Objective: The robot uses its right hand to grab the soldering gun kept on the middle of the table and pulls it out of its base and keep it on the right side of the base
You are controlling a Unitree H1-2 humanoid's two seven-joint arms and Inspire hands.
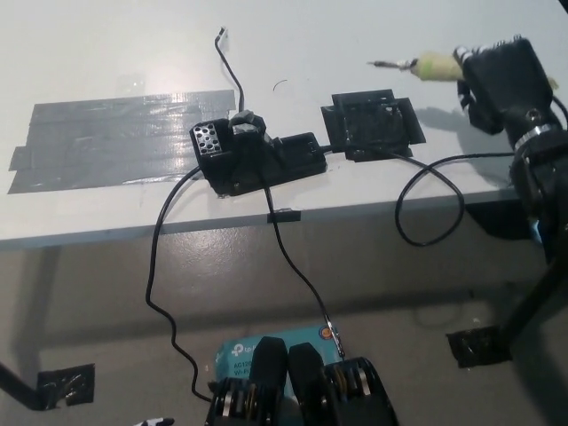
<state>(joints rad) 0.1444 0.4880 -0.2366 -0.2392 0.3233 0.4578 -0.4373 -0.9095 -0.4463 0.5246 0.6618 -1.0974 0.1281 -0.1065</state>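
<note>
My black right hand [501,82] is at the table's right side, shut on the soldering gun [424,66]. The gun has a pale yellow grip and a thin metal tip pointing left, and it hangs just above the table. Its black cord [426,200] loops off the table's front edge. The black base [257,155] sits at the middle of the table, well left of the hand, with nothing in its holder. My white left hand shows only as a sliver at the bottom edge [153,422].
A flat black pad [371,124] lies between the base and my right hand. Grey tape [106,142] covers the table's left part. A second black cord [164,284] hangs from the base over the table's front edge [133,232] to the floor.
</note>
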